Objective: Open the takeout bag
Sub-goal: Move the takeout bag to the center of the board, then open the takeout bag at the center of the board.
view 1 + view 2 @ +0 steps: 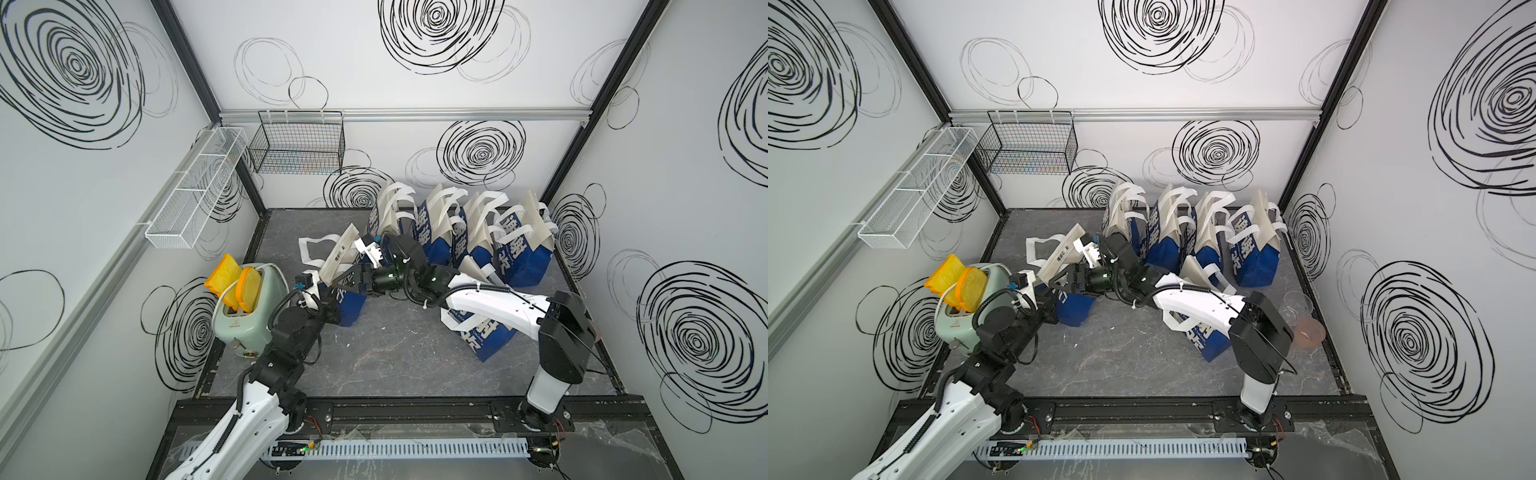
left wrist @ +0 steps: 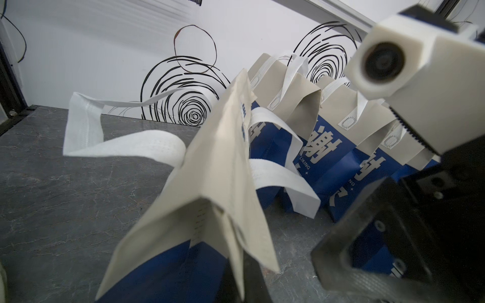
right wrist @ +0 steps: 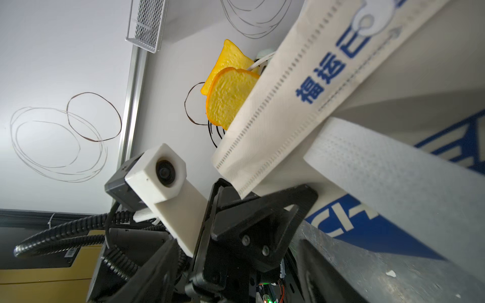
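The takeout bag (image 1: 352, 305) (image 1: 1074, 309) has a blue base, a beige top and white handles, and leans at centre left of the table in both top views. My left gripper (image 1: 329, 292) (image 2: 241, 275) is shut on a beige top panel of the bag (image 2: 210, 183). My right gripper (image 1: 351, 278) (image 3: 236, 283) is open right beside it, with nothing of the bag between its fingers. In the right wrist view the bag's folded top edge (image 3: 288, 105) and a white handle (image 3: 393, 178) hang just ahead. One of its dark fingers (image 2: 367, 236) shows in the left wrist view.
Several similar bags (image 1: 457, 232) stand in a row along the back wall. Another bag (image 1: 482, 332) lies under my right arm. A green toaster (image 1: 245, 320) with bread slices stands at the left. Wire baskets (image 1: 297, 143) hang on the walls. Clear cups (image 1: 1304, 324) sit at the right edge.
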Robot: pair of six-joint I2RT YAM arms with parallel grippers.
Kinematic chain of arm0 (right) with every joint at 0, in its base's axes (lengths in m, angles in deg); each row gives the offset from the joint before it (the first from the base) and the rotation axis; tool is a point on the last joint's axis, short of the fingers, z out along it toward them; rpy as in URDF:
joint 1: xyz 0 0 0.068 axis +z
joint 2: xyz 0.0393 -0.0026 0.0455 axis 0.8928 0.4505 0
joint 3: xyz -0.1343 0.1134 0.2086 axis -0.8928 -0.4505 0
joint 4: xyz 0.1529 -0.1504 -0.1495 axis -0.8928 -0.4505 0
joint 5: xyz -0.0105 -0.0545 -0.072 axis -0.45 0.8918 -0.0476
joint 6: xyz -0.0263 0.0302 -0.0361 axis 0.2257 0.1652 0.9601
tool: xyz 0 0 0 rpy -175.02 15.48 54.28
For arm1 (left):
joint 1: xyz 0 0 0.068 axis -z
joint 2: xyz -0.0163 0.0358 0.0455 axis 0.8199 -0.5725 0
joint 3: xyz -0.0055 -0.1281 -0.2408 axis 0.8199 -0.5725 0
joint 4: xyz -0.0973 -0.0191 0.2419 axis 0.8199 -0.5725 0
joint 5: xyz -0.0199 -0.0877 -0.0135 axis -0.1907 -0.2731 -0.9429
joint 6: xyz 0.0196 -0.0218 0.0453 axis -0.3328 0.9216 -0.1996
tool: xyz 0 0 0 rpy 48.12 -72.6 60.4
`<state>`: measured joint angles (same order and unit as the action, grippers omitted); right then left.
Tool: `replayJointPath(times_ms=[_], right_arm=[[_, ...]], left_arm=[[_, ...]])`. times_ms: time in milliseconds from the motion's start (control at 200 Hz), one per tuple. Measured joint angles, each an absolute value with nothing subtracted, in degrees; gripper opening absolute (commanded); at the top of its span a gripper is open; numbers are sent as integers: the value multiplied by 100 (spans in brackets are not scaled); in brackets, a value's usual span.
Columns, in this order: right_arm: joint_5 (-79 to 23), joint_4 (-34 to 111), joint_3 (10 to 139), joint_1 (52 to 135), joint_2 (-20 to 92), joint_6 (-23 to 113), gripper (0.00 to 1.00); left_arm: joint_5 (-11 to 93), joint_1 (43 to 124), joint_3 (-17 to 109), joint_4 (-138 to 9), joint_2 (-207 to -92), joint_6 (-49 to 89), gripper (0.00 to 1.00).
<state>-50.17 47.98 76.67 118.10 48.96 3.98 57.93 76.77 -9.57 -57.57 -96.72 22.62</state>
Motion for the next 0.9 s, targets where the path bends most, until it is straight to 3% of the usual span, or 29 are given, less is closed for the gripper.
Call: replayJointPath(times_ms=[900], right_arm=[[-5316,6400,7702,11773,5599,-693,51]], left_arm=[[5898,7878,-1070,-5751,-9506,2253,0]])
